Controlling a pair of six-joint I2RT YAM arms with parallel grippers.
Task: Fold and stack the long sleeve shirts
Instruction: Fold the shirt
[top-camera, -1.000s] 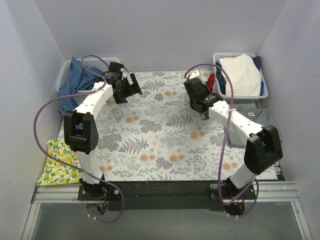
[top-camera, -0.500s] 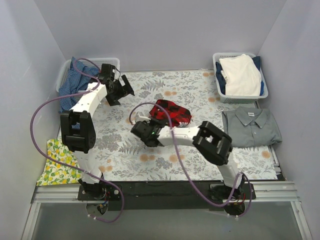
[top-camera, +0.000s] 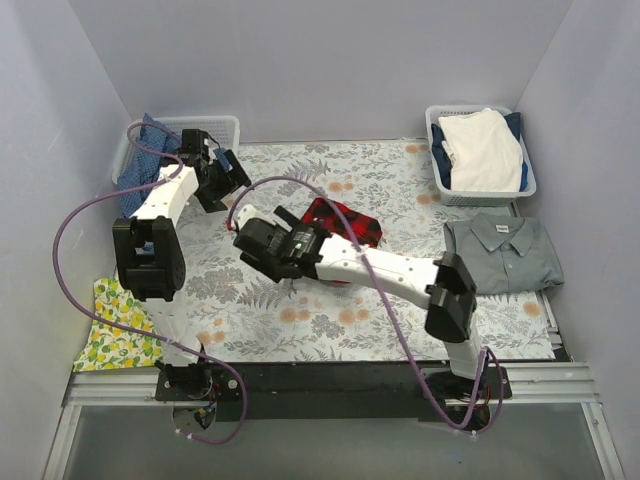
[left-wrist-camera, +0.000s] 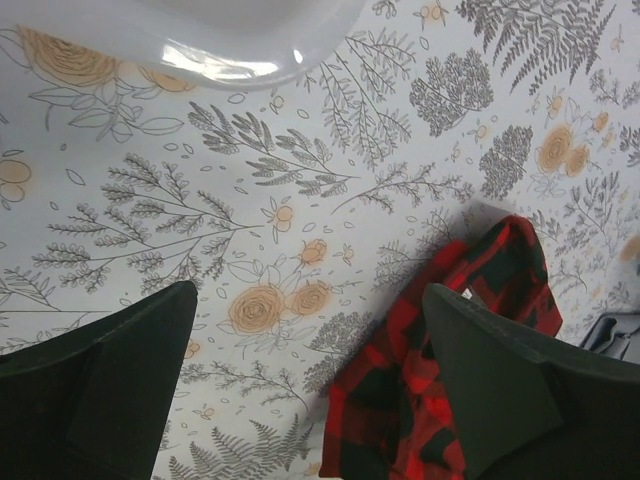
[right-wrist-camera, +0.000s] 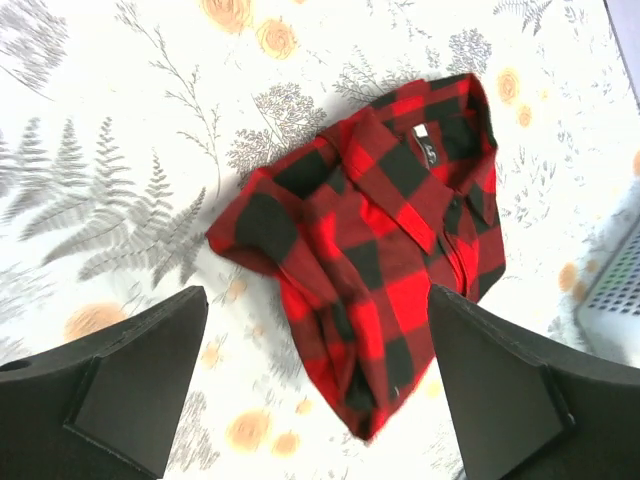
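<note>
One red-and-black plaid shirt (right-wrist-camera: 370, 250) lies crumpled; left hand (left-wrist-camera: 310, 300) and right hand (right-wrist-camera: 318, 300) both gape empty.

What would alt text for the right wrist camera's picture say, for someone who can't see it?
A crumpled red-and-black plaid shirt lies on a flower-and-fern print tablecloth, seen from above. The robot's right hand hangs over it, open and empty, its two dark fingers framing the bottom corners.

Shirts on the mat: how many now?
2: the plaid shirt crumpled at the centre, the grey shirt folded at the right edge. More may be hidden elsewhere.
</note>
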